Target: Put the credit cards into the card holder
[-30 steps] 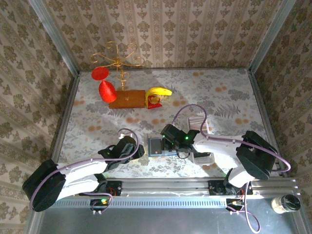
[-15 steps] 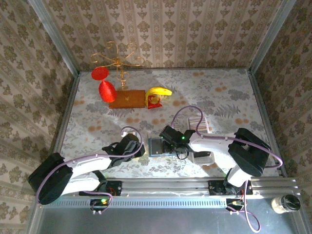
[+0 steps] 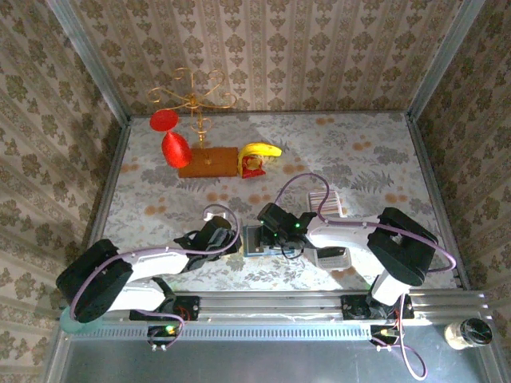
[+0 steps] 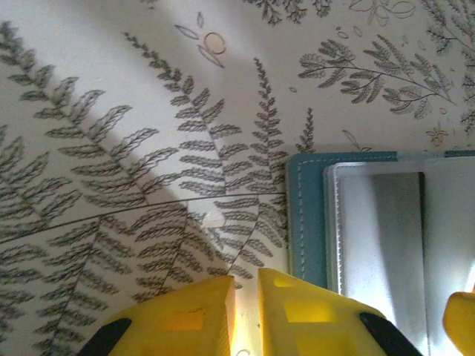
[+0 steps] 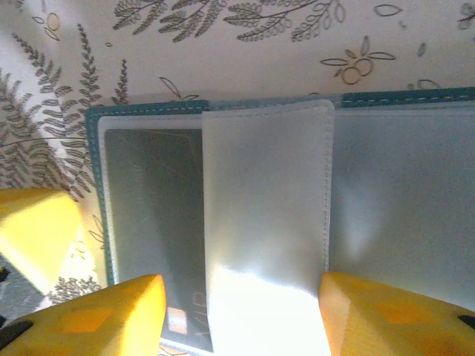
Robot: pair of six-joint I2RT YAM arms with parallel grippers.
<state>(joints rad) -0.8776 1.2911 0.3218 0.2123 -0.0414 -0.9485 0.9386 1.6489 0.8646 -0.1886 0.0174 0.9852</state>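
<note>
Top: your L gripper [image 3: 229,239] has slid right, now just beside the card holder [image 3: 257,239], near-centre; credit cards [image 3: 325,201] sit farther right. L wrist: fingers nearly pressed together, empty. R wrist: R gripper [image 5: 237,311] spread astride the holder's clear sleeve, so it looks like loading prep.

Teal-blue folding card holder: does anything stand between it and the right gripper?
Nothing visible does. The right gripper hangs open over the open teal-blue card holder, its yellow fingers either side of a clear plastic sleeve.

Faint pale letters [image 5: 193,302] sit on a dark card [image 5: 148,208] in the card holder [image 5: 92,185] — too blurred to read. Nothing else is legible.
</note>
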